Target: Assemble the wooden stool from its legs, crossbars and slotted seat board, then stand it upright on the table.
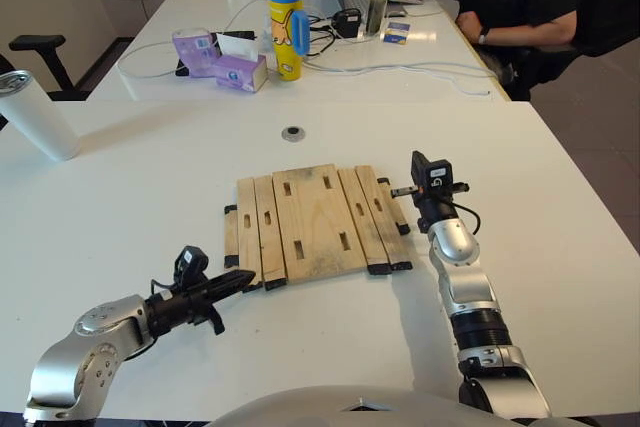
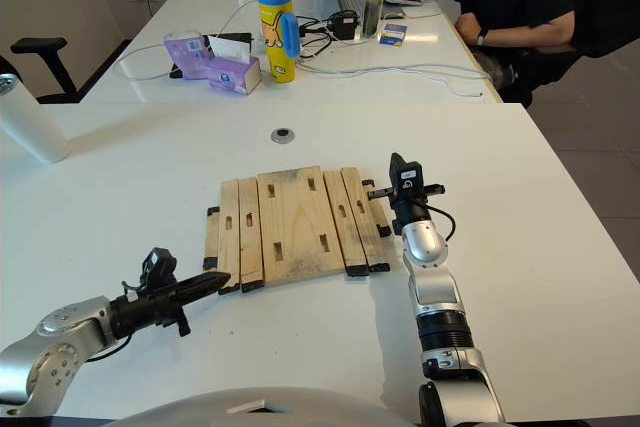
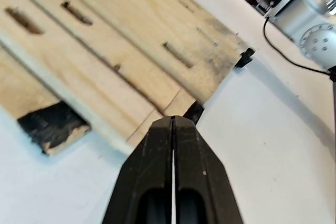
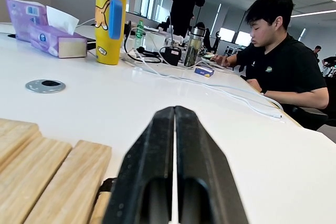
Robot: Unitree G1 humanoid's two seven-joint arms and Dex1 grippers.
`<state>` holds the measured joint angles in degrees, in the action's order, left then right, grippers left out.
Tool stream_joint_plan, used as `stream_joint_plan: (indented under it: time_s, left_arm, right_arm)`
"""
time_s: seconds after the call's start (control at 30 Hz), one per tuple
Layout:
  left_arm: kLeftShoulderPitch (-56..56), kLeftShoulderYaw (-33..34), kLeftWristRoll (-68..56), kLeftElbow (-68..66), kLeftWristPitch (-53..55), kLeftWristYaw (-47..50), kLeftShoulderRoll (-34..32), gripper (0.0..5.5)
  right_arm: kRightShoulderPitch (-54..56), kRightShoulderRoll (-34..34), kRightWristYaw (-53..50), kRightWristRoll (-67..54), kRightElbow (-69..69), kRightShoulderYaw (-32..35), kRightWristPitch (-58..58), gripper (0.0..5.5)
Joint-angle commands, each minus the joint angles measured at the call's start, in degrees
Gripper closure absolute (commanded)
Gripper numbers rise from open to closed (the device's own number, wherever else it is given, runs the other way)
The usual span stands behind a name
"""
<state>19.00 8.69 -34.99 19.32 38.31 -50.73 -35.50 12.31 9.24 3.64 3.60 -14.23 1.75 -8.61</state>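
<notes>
The left gripper (image 3: 173,123), nearest the lens, is being held low over the table (image 1: 560,247). Its two fingers are being pressed flat together with nothing between them. Its tip is being held just beside the near corner of the left planks (image 1: 255,237); whether it is touching the wood cannot be told. The right gripper (image 4: 174,111) is likewise being held closed and empty. It is being held just beside the far right edge of the wood and is pointing away from the robot.

The stool parts are being shown lying flat, side by side, in the middle of the table. The wide seat board (image 1: 315,217) is lying in the centre, with the two left planks on one side and the two right planks (image 1: 375,217) on the other. Black end pieces (image 1: 400,267) are showing from under the outer edges. Nothing is being seen standing or slotted in, so the work is being judged as barely begun. Legs and crossbars are yet to be fitted to the seat, and the stool is yet to be raised upright.

The long axes of the seat board and planks are running from the robot toward the far side of the table. The right planks are being angled slightly, their near ends pointing outward to the right. The slots are being seen running the same way as the boards.
</notes>
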Motion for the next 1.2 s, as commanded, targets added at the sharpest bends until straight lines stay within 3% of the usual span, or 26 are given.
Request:
stream_joint_plan:
  time_s: [0.03, 0.17, 0.3, 0.47, 0.7, 0.83, 1.2]
  left_arm:
    - [0.8, 2.8, -0.9, -2.4, -0.5, -1.7, -1.9, 5.50]
    - [0.6, 2.7, 0.9, -4.3, -1.6, -0.8, -1.8, 5.50]
    - [-1.3, -1.5, 6.2, -7.3, -4.7, 1.5, -0.9, 5.50]
    - [-6.4, -3.1, 11.7, -13.2, -10.4, 8.5, 3.6, 5.50]
    - [-12.1, 1.3, 17.3, -20.2, -18.5, 21.7, 8.5, 5.50]
    - [-13.9, 2.5, 17.2, -19.4, -20.3, 23.7, 9.6, 5.50]
    - [-12.9, -0.7, 15.7, -12.1, -16.5, 24.5, 12.9, 3.96]
  right_arm:
    - [-0.4, 0.1, 0.0, 0.1, 0.4, -0.1, -0.4, 5.47]
    - [-0.4, -0.1, -0.1, 0.2, 0.4, -0.2, -0.4, 5.47]
    - [-0.2, -0.2, -0.2, 0.3, 0.2, -0.4, -0.3, 5.47]
    - [-0.3, -0.3, -0.2, 0.2, 0.4, -0.4, -0.3, 5.47]
    - [-0.1, -0.4, -0.2, 0.3, 0.3, -0.7, -0.2, 5.47]
    - [-0.1, -0.6, -0.1, 0.3, 0.3, -1.1, -0.3, 5.47]
    - [-0.2, -0.6, -0.1, 0.2, 0.6, -1.2, 0.0, 5.50]
